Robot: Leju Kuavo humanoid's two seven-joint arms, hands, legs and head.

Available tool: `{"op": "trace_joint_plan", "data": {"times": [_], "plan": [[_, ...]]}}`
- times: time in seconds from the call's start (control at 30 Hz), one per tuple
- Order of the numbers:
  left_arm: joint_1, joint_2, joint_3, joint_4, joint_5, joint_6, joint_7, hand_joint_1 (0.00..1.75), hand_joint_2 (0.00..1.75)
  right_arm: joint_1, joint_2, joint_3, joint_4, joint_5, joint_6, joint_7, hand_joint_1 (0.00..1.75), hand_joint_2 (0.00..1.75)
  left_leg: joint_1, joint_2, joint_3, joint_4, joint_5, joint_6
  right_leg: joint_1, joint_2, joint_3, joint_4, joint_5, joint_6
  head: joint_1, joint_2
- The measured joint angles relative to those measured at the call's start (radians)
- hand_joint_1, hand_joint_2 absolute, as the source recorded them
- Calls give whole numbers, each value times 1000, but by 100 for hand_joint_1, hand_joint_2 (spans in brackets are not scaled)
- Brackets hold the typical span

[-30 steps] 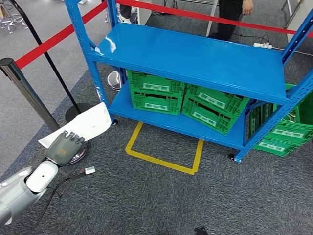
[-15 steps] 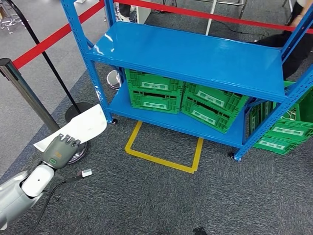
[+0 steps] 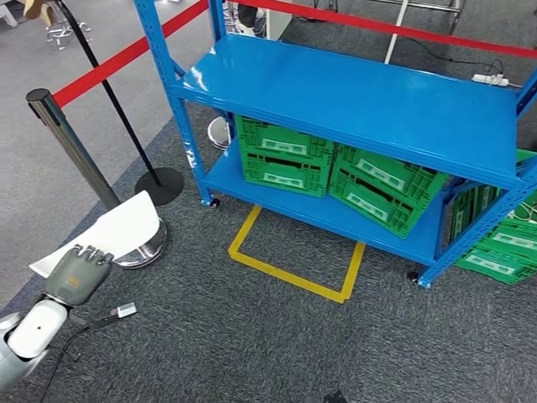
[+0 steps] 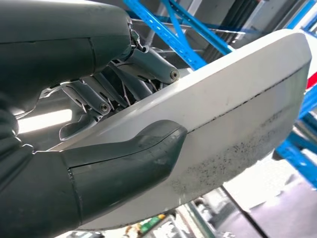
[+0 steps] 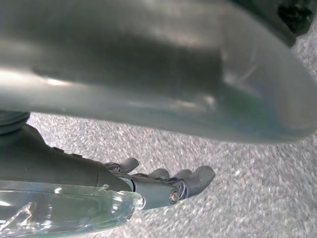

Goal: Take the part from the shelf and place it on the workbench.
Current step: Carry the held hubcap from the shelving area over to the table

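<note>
Left robot hand (image 3: 79, 273) clamped on the white part (image 3: 104, 235), thumb beneath and fingers (image 4: 123, 89) over it; part held off the carpet, near the blue shelf (image 3: 355, 101) and clear of its corner post; right robot hand (image 5: 164, 186) low over the carpet, holding nothing, fingers loosely curled. Best carried level, grip firm; stanchion (image 3: 73, 147) beside the shelf worth avoiding; surface not in sight.

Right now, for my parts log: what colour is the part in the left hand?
White, best in the head view: the part held by the left hand.
</note>
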Motion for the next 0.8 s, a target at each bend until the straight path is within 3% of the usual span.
{"op": "trace_joint_plan", "data": {"times": [0.07,0.13,0.2,0.23,0.27,0.3,0.37,0.43,0.47,0.5,0.57,0.63,0.7,0.77,0.8], "plan": [[1,12,-3,-5,0,0,6,175,175,1,1,2,0,0,0,0,0,0,3,-4,-6,2,1,-9,3,-19,-4,7,0,-19,-1,0],[0,22,-4,-10,0,0,9,175,175,0,1,3,0,-1,0,-1,0,0,0,31,-29,49,-29,-14,4,-38,-5,7,0,-36,-5,0],[-4,29,-5,-15,0,0,11,175,175,0,1,3,0,-3,-1,-2,0,0,-2,68,-89,175,-93,-16,8,-61,-7,6,0,-46,-10,0],[-4,30,-5,-17,0,0,12,175,175,1,1,3,0,-5,0,-2,0,0,-2,73,-121,245,-121,-16,11,-74,-7,6,-1,-48,-10,0],[-3,31,-6,-18,0,0,13,175,175,2,1,3,0,-6,1,-2,0,0,-3,74,-143,292,-135,-15,13,-86,-8,6,-1,-50,-10,0],[-1,33,-7,-18,0,0,13,175,175,2,1,3,0,-7,2,-3,0,0,-3,75,-148,305,-130,-13,14,-98,-8,6,-1,-51,-10,0],[1,41,-8,-20,0,0,14,175,175,0,1,3,0,-9,3,-5,0,0,-5,91,-101,217,-73,-6,17,-122,-7,6,-2,-50,-10,0],[-2,50,-7,-25,0,0,14,175,175,0,1,3,0,-10,3,-7,0,0,-15,142,-32,85,-23,0,22,-144,-6,9,-4,-45,-12,0],[-3,53,-6,-29,0,0,15,175,175,0,1,3,0,-11,3,-8,0,0,-20,160,-14,45,-13,4,25,-155,-7,9,-5,-41,-12,0],[-3,56,-5,-32,0,0,15,175,175,0,1,2,0,-13,3,-9,0,0,-24,166,-8,26,-12,7,28,-167,-7,9,-6,-37,-13,0],[5,65,-4,-36,0,0,15,175,175,0,2,2,0,-15,3,-12,0,0,-26,142,-13,21,-10,16,27,-185,-7,8,-9,-27,-12,0],[11,75,-2,-39,0,0,15,175,175,0,2,2,0,-15,2,-14,0,0,-23,117,-15,19,-4,28,22,-149,-20,41,-35,-18,-12,0],[12,78,1,-45,0,0,15,175,175,2,2,2,0,-16,2,-15,0,0,-21,92,-16,18,-1,37,20,-88,-67,154,-96,-14,-9,0],[17,77,3,-48,0,0,15,175,175,3,2,2,0,-17,2,-15,0,0,-23,63,-17,19,0,40,23,-65,-125,277,-142,-15,-7,0],[19,77,3,-49,0,0,15,175,175,3,2,2,0,-18,2,-15,0,0,-24,48,-17,19,0,41,23,-62,-136,296,-139,-16,-7,0]]}}
